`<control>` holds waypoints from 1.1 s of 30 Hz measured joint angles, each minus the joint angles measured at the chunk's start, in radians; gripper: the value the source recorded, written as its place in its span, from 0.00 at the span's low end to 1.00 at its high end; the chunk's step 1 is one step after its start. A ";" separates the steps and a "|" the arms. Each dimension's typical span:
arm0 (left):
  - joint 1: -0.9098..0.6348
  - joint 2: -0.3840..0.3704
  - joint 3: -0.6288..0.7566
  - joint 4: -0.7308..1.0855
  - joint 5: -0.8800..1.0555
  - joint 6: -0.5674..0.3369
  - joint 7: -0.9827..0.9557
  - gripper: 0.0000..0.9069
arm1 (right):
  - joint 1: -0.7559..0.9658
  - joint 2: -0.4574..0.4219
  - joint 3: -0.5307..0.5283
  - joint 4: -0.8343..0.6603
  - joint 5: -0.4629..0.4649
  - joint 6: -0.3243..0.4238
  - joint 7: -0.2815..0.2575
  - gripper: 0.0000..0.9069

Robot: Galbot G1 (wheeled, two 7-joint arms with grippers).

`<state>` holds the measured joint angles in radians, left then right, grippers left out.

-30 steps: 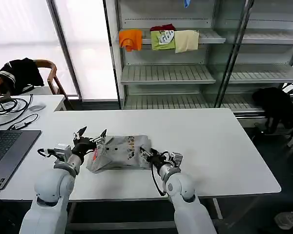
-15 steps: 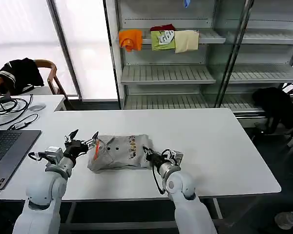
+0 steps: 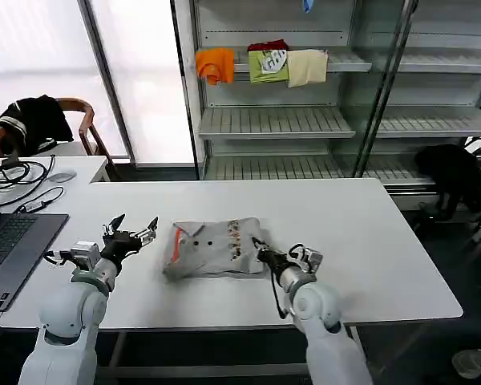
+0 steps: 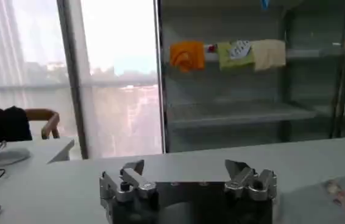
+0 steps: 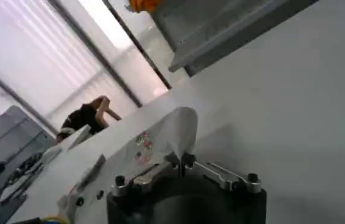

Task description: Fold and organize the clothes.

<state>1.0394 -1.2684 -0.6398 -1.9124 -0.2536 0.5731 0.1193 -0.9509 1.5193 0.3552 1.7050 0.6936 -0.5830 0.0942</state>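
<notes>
Lying folded mid-table (image 3: 369, 233), the grey polo shirt (image 3: 215, 249) looks soft and limp, best gripped at an edge. The right gripper (image 3: 264, 253) is pinched on its right edge; the left gripper (image 3: 131, 232) hovers beside it, jaws spread. Underlayers are hidden.

- Looks like a lab or test room dressed as a clothing shop.
- Metal display shelving (image 3: 276, 120) at the back, folded garments (image 3: 260, 64) set out on one shelf.
- White worktable (image 3: 369, 241) in front; side desk with laptop (image 3: 12, 245), cables, mouse.
- Tall bright windows (image 3: 140, 72) behind, wooden chair (image 3: 80, 120) nearby.
</notes>
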 measured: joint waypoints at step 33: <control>0.004 0.005 -0.026 0.017 -0.030 0.001 0.001 1.00 | -0.029 -0.211 0.067 0.014 -0.050 0.003 -0.052 1.00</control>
<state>1.0431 -1.2637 -0.6660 -1.8952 -0.2832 0.5736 0.1203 -0.9797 1.3081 0.4218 1.7187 0.6436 -0.5801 0.0426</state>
